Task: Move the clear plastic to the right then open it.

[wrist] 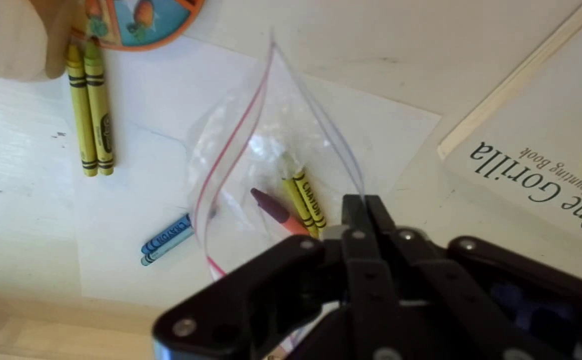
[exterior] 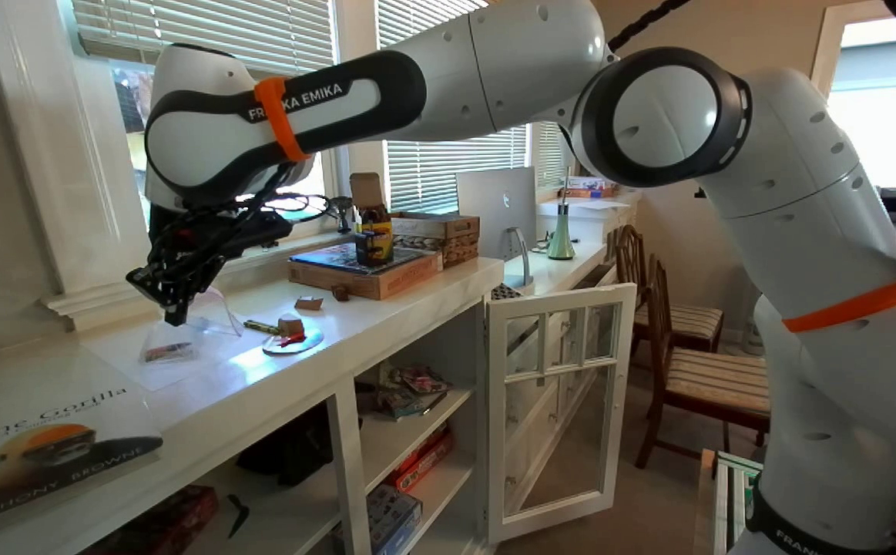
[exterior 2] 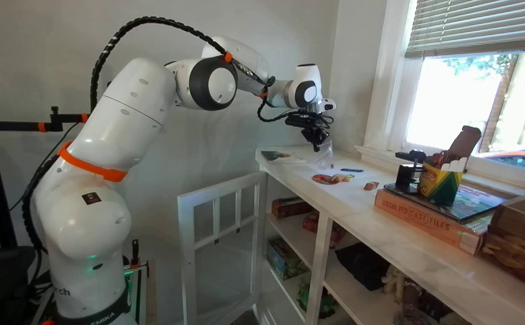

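The clear plastic (wrist: 265, 140) is a see-through zip bag with a pink-red and a bluish rim line. In the wrist view its mouth stands spread apart in a pointed oval. An orange-and-purple crayon (wrist: 278, 212) and yellow crayons (wrist: 306, 200) show through it. My gripper (wrist: 368, 205) has its fingers shut on the bluish rim. In the exterior views the bag (exterior: 174, 344) (exterior 2: 324, 159) hangs below my gripper (exterior: 176, 314) (exterior 2: 316, 146), low over the counter (exterior: 263, 370). Whether its base touches the counter is hard to tell. The rim's near part is hidden behind the fingers.
A white paper (wrist: 120, 270) lies under the bag. Loose yellow crayons (wrist: 90, 115), blue crayons (wrist: 168, 240), a wooden block (wrist: 20, 50) and a round coloured disc (wrist: 145, 25) lie nearby. A gorilla book (wrist: 531, 180) lies on the other side. The window sill (exterior: 101, 304) borders the counter.
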Robot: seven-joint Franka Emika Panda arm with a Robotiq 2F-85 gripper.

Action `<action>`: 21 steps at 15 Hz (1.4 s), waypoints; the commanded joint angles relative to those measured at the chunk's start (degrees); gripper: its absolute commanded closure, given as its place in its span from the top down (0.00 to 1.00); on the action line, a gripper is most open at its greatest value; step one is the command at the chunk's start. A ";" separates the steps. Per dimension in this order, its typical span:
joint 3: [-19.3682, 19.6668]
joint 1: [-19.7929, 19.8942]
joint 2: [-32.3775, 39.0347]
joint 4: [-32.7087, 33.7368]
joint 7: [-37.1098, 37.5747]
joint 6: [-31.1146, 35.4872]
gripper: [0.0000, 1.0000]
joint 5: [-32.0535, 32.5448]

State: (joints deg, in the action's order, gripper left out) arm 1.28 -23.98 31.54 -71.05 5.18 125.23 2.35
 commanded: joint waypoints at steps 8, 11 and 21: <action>-0.80 0.65 -0.92 -1.58 -1.34 1.21 0.35 -1.19; -0.80 0.66 -1.13 -1.69 -1.30 1.36 0.53 -1.18; -0.73 0.66 -3.25 -2.53 -1.14 1.59 0.00 -1.02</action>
State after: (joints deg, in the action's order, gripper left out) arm 1.15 -23.84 30.37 -71.04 5.13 126.18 2.35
